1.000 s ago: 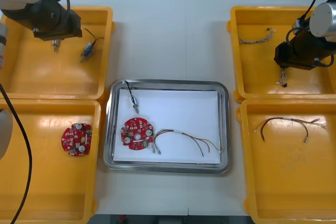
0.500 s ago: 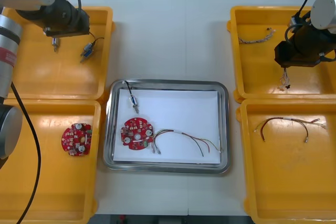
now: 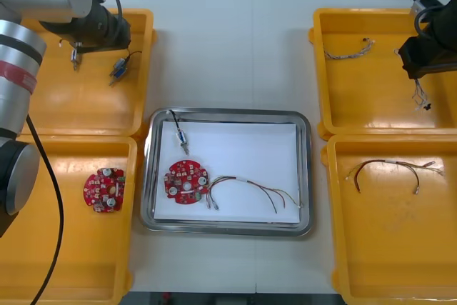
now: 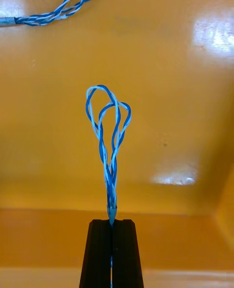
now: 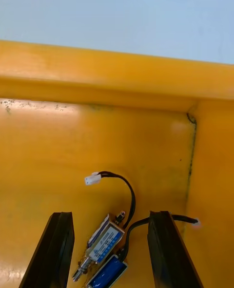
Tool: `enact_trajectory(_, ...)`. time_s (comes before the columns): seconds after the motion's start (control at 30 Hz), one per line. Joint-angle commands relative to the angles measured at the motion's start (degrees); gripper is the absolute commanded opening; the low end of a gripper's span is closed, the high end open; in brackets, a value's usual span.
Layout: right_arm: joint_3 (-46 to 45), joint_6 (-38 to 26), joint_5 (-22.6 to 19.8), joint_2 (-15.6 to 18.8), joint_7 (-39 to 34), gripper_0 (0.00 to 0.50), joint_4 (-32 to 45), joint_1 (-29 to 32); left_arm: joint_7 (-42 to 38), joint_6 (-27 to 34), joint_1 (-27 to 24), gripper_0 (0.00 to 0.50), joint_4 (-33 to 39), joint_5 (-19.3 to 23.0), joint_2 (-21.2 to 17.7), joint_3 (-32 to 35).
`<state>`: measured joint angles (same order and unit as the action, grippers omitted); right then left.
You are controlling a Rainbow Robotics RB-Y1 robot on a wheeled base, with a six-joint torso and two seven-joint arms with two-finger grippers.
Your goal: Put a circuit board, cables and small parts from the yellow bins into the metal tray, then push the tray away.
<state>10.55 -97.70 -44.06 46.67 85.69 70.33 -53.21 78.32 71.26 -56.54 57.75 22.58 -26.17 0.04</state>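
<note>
- Two fingers of my right gripper [image 4: 111,222] are clamped together partway along a twisted blue and white cable [image 4: 108,137]. Its loops hang free beyond my fingertips, above the floor of the far right yellow bin [image 3: 357,101].
- So thin a pinch could let the cable slip out if I swing quickly toward the metal tray [image 3: 228,113], off to my inner side.
- If I travel too low, the dangling loops could snag the bin's rim, or the second twisted cable [image 4: 53,14] lying farther out beyond my fingertips.
- Released carelessly, the loops could land across the circuit board [image 3: 187,181] or spill over the tray's rim.
- My left gripper [image 5: 110,216] is spread wide, with small metal parts [image 5: 104,243] between its fingers. Closing now might catch both parts and their black leads [image 5: 130,195] together.
</note>
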Motion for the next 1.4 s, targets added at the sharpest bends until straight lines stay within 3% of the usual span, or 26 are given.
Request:
enact_trajectory(0.03, -6.5, -2.9, -0.9, 3.4, 9.2, 0.0, 3.9, -0.1, -5.1, -3.6, -4.1, 0.442, -1.3, -1.0, 1.3, -0.8)
enact_trajectory(0.2, -11.5, -5.8, -1.2, 3.5, 16.4, 0.0, 9.0, 3.2, -5.3, -6.7, -4.3, 0.434, -3.1, -1.6, 1.6, -0.8)
enact_trajectory(0.43, -12.8, -10.4, -1.6, 2.8, 22.4, 0.0, 22.8, 7.6, -5.7, -8.8, -4.3, 0.391, -4.2, -2.7, 1.7, -0.9)
enact_trajectory(0.73, -11.2, -12.3, -9.4, -0.9, 24.3, 0.0, 35.4, 10.0, -5.9, -12.5, -4.2, 0.306, -6.8, -3.4, 1.9, -2.0)
enact_trajectory(0.83, -8.2, -12.3, -10.4, -1.6, 24.4, 0.0, 39.4, 9.9, -6.0, -12.5, -4.2, 0.196, -6.8, -3.1, 1.9, -2.2)
enact_trajectory(0.9, -5.8, -12.0, -10.3, -2.6, 24.4, 0.0, 42.3, 9.9, -6.1, -12.5, -4.2, 0.03, -7.0, -2.9, 1.9, -2.2)
enact_trajectory(0.93, -5.3, -11.8, -10.3, -2.8, 24.4, 0.0, 43.0, 9.9, -6.1, -12.5, -4.2, 0.0, -7.1, -2.8, 1.9, -2.2)
enact_trajectory(1.23, 4.6, -5.4, -10.4, -5.3, 24.6, 0.0, 47.1, 9.2, -5.0, -11.8, -4.1, 0.0, -7.2, -2.6, 1.8, -2.2)
enact_trajectory(1.4, 11.2, -2.3, -8.8, -6.9, 25.0, 0.0, 47.0, 7.0, 0.5, -8.1, -4.1, 0.0, -6.3, -3.3, 1.7, 0.1)
